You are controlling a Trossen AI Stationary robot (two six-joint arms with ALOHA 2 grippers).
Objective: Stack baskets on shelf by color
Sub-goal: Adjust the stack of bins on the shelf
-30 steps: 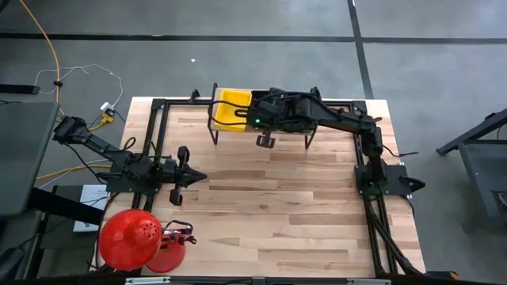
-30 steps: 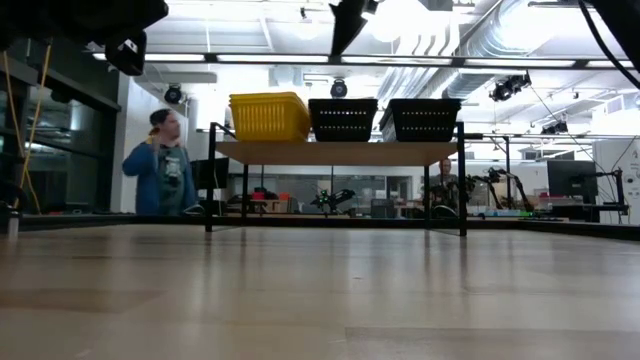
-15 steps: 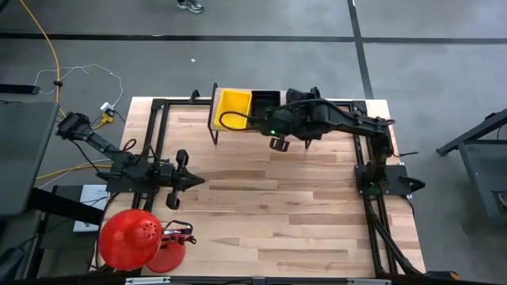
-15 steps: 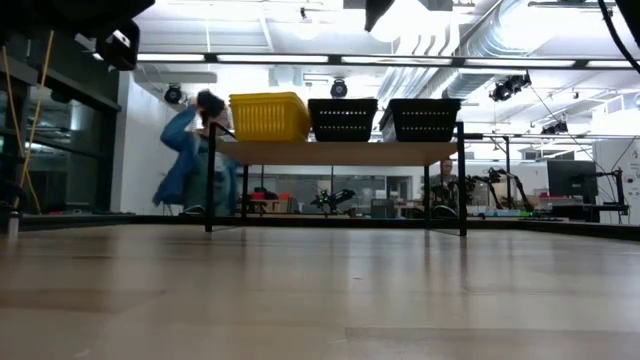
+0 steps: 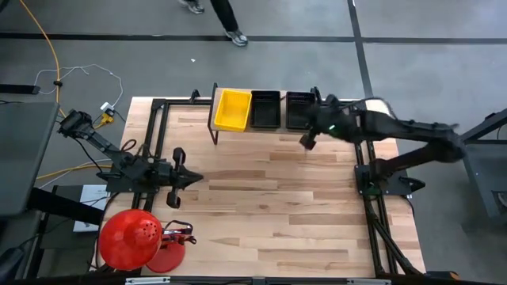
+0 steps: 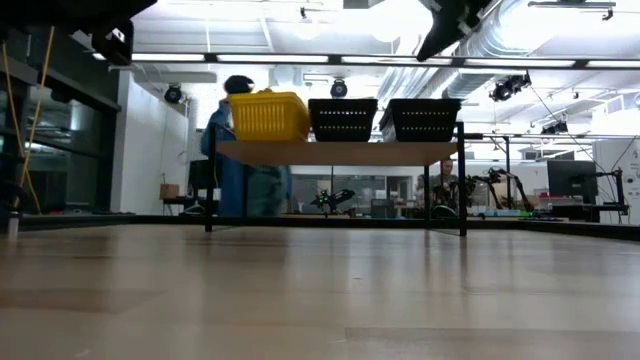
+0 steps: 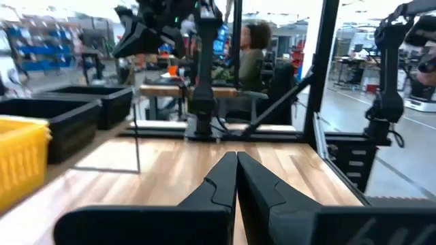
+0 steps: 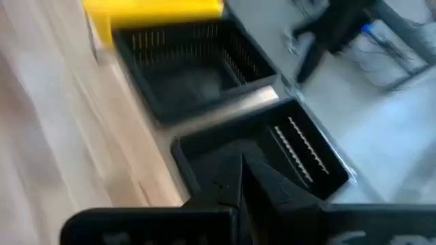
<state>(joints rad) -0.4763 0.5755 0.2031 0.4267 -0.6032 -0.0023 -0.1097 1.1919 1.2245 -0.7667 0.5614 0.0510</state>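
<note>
The right pincer (image 5: 306,141), closed and empty, has been drawn off the shelf (image 5: 261,129); three baskets (image 5: 233,109) are uncovered; the left pincer (image 5: 176,179), closed, is held high above the tabletop (image 5: 269,206).

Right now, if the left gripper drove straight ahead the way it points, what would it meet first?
Probably nothing on the table: the shut left gripper points across bare tabletop toward the right arm's base, the first thing in line. The shelf sits off to one side.

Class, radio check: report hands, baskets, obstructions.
Left hand shut, parked high. Right hand shut, empty, beside shelf. Yellow stack, two black stacks shelved. Nothing blocking.
</note>
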